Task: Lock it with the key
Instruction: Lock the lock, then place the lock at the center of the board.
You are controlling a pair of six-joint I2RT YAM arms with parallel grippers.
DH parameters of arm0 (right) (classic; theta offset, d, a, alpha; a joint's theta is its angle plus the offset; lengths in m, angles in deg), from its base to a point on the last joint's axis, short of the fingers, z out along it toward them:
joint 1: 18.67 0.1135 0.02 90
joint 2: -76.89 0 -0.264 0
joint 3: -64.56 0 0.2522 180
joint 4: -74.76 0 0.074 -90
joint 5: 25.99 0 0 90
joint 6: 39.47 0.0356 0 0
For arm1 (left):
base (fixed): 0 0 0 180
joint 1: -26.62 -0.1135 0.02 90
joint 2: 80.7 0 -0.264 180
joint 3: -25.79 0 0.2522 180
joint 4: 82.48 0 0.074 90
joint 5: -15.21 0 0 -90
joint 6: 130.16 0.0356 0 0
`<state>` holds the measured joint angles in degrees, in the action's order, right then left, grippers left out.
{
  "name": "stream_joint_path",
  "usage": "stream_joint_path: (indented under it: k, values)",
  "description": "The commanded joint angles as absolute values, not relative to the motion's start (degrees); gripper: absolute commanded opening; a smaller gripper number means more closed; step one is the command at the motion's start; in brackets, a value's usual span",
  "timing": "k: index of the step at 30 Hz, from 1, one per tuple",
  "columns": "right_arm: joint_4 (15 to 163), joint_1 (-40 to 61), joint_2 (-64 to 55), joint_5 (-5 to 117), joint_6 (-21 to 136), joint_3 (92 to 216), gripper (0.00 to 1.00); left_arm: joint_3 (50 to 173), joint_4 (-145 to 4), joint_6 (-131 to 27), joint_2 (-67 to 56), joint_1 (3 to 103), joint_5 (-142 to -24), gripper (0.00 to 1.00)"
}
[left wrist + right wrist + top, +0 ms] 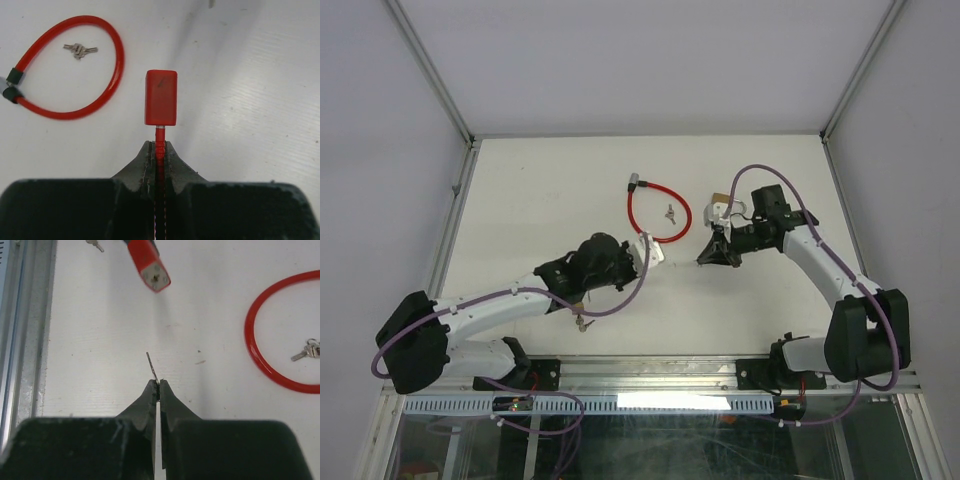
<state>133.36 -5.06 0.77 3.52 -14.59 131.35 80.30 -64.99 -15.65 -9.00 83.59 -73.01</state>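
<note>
The left arm is being stretched low across the white table (540, 190) from its base towards the centre. The left gripper (159, 147) is being kept closed on the ribbed red stem (120, 62), just behind the lock head (161, 97), so the head is being held out past the fingertips above the tabletop. The head is a smooth, red, rounded block. A separate glossy cable lock is lying in a loop on the table, with a small bunch of metal spare keys (80, 50) inside it.

The right arm is being bent at the elbow and pointed leftwards at the lock. The right gripper (158, 385) is being pinched shut on a thin, flat metal key (151, 365), whose blade is being aimed at the head's pale keyhole face but kept apart from it.
</note>
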Motion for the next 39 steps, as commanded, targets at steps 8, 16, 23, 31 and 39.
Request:
stream_joint_path:
  k: [8, 16, 23, 31, 39]
  values:
    - [125.06, -10.58, -2.90, 6.35, -1.99, 132.09, 0.00, 73.66, -87.77, -48.22, -11.76, 68.85, -92.69, 0.00]
    - [121.22, -13.02, -7.67, 5.22, 5.19, 130.96, 0.00, 75.19, -93.60, -59.59, -3.39, 62.21, -96.99, 0.00]
    - [117.19, -12.15, -11.94, 4.68, 13.86, 130.96, 0.00, 71.47, -105.29, -69.65, 0.50, 53.05, -104.04, 0.00]
    - [114.27, -0.99, -17.74, 13.11, 23.12, 138.08, 0.00, 68.30, -115.88, -84.51, 8.38, 39.43, -108.03, 0.00]
    - [106.95, 10.51, -27.56, 17.73, 34.59, 151.61, 0.01, 69.40, -117.01, -87.56, 14.03, 32.59, -105.14, 0.00]
